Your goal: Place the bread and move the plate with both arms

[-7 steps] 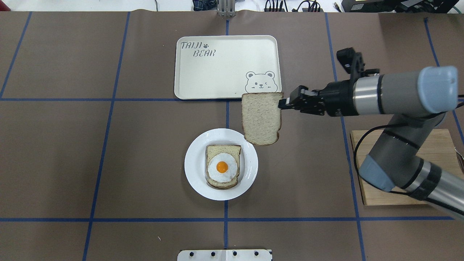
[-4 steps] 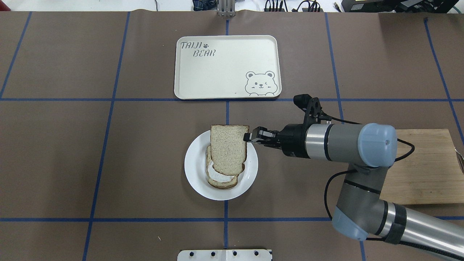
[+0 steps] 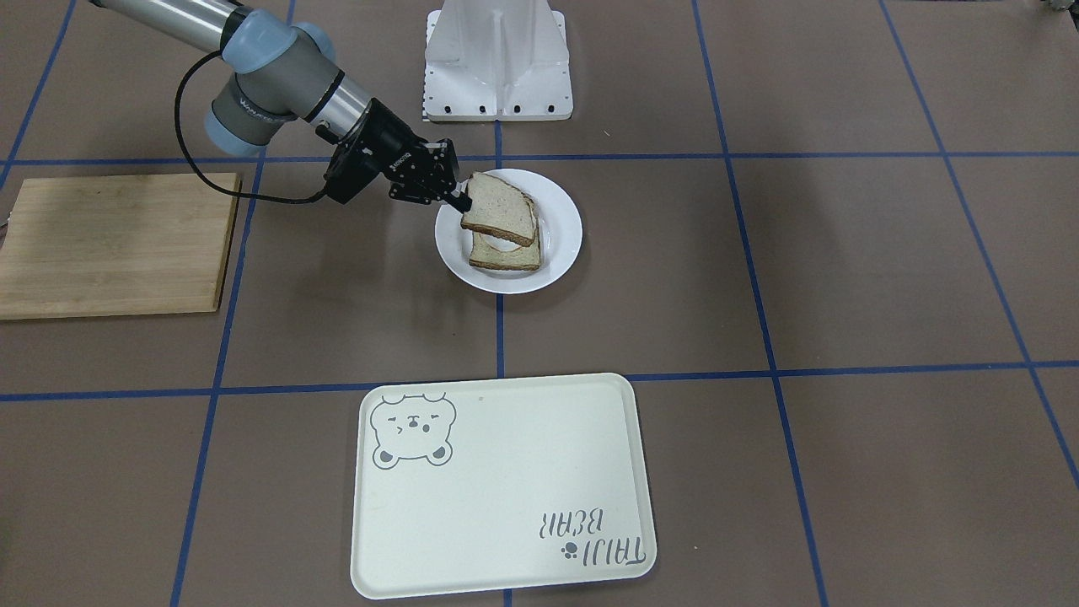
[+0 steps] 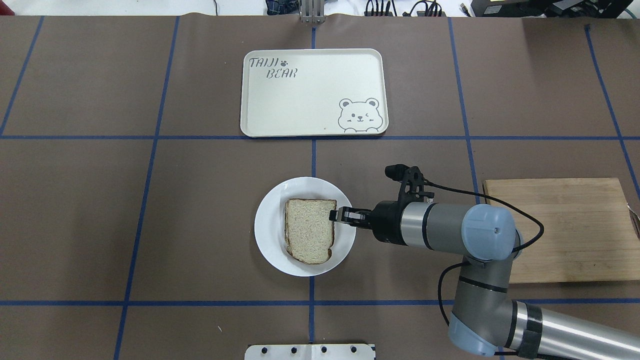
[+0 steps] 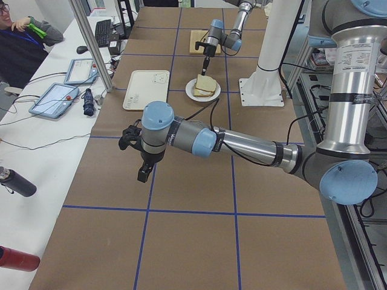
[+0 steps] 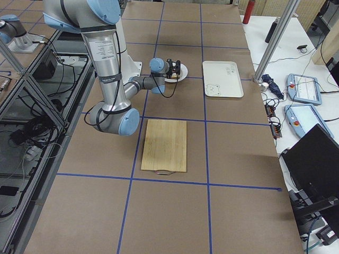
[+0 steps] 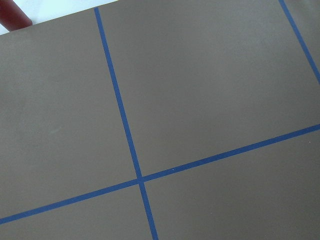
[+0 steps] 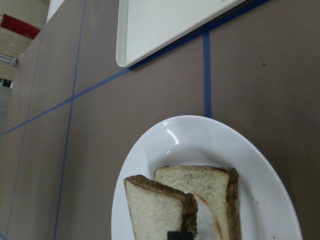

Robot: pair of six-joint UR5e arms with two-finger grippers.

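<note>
Reaching from the overhead frame's lower right to its centre, the right hand [image 4: 334, 215] pinches one edge of the bread [image 4: 309, 236], which is tilted over a lower slice [image 3: 504, 256] on the plate [image 4: 270, 245]. Beyond it, at upper centre, lies the bear tray [image 4: 310, 90]. The left hand [image 5: 144, 173] shows only from the side, so its opening cannot be told.

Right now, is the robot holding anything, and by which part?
The right tool pinches the bread by one side's crust edge, over the plate.
</note>
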